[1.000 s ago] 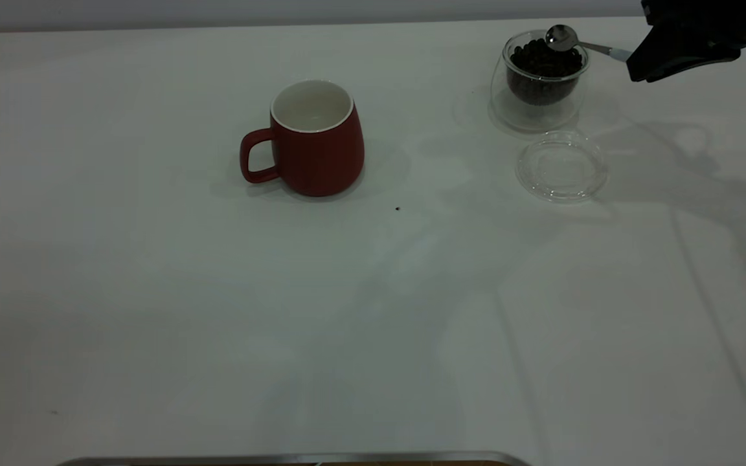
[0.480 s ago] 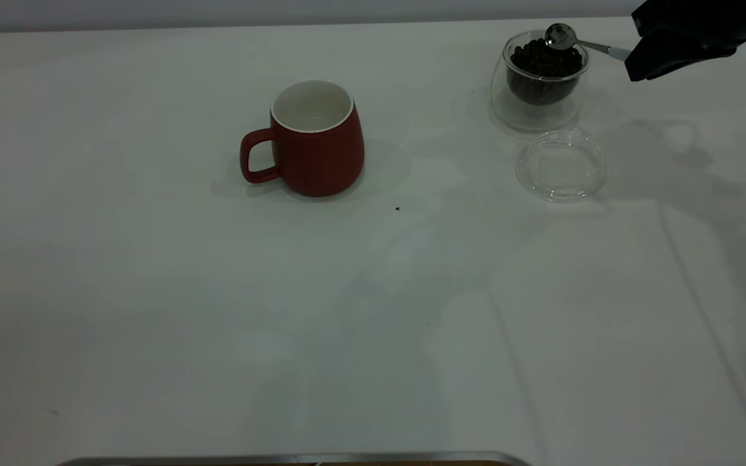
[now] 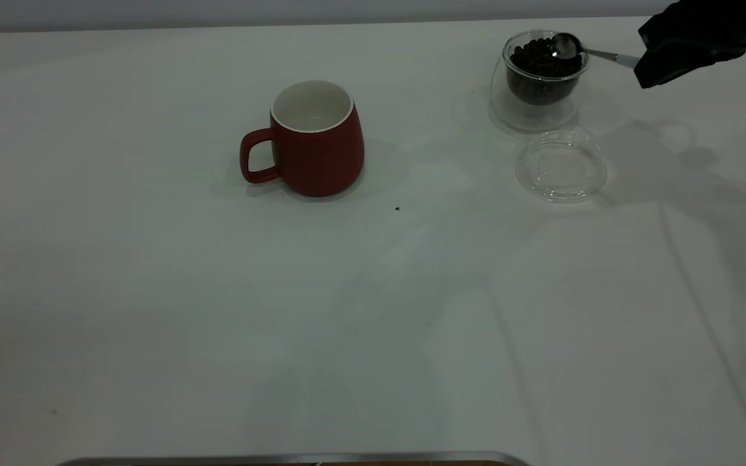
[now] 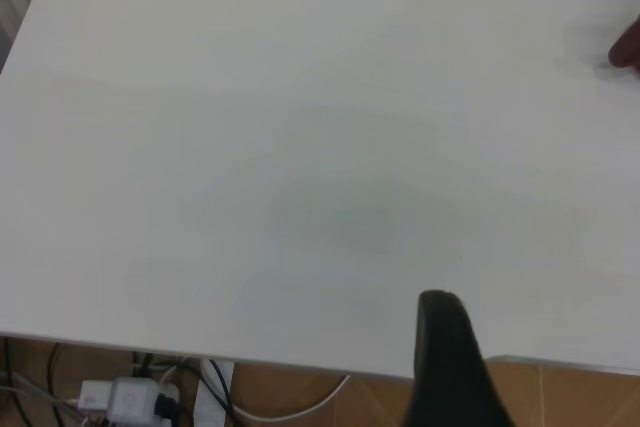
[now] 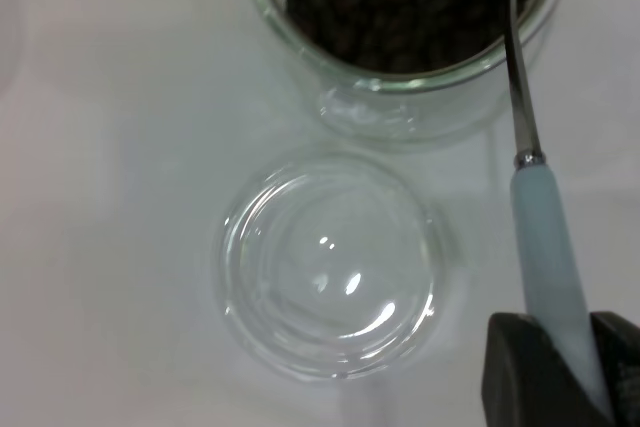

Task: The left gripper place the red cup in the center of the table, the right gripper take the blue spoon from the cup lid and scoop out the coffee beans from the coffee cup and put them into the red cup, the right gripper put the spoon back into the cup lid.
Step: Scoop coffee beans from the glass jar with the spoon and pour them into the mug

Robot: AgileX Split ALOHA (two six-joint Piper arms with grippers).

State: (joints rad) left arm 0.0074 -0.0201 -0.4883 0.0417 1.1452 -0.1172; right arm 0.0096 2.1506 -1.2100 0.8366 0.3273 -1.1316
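Note:
The red cup (image 3: 316, 138) stands upright and empty at the table's (image 3: 217, 291) middle, handle to the left. The clear coffee cup (image 3: 539, 81) with dark coffee beans (image 3: 541, 61) stands at the far right back. The empty cup lid (image 3: 561, 166) lies just in front of it. My right gripper (image 3: 646, 68) is shut on the blue spoon's pale handle (image 5: 552, 267). The spoon's metal bowl (image 3: 566, 46) sits over the beans at the cup's rim. In the right wrist view the coffee cup (image 5: 410, 77) and lid (image 5: 330, 262) lie below the spoon. The left gripper's one visible finger (image 4: 445, 367) hangs over the table edge.
A metal strip (image 3: 295, 458) runs along the table's front edge. A tiny dark speck (image 3: 397, 208) lies right of the red cup. Cables and a power strip (image 4: 130, 397) show below the table edge in the left wrist view.
The right gripper has shifted slightly right and down, and the spoon's bowl has moved from above the cup's far rim down toward the beans at its right side.

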